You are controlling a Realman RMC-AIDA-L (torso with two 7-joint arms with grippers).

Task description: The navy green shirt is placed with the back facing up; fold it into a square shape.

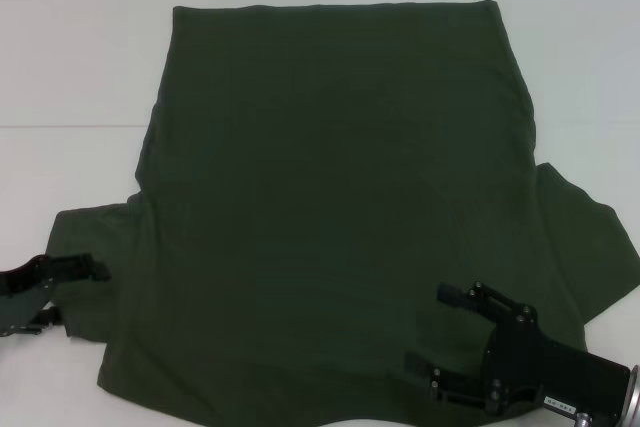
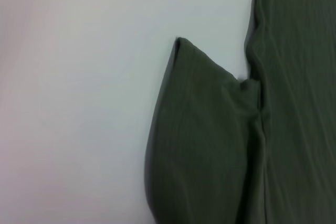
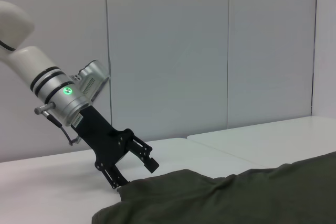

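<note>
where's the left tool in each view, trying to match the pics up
Head view: the left tool is at the left edge, low, open at the left sleeve of the navy green shirt.
Left wrist view: not in it; only that sleeve, part of the shirt's body and the white table show.
Right wrist view: seen from across the shirt, left of centre, the left tool points down at the sleeve edge.
Shared landmark: the left sleeve.
</note>
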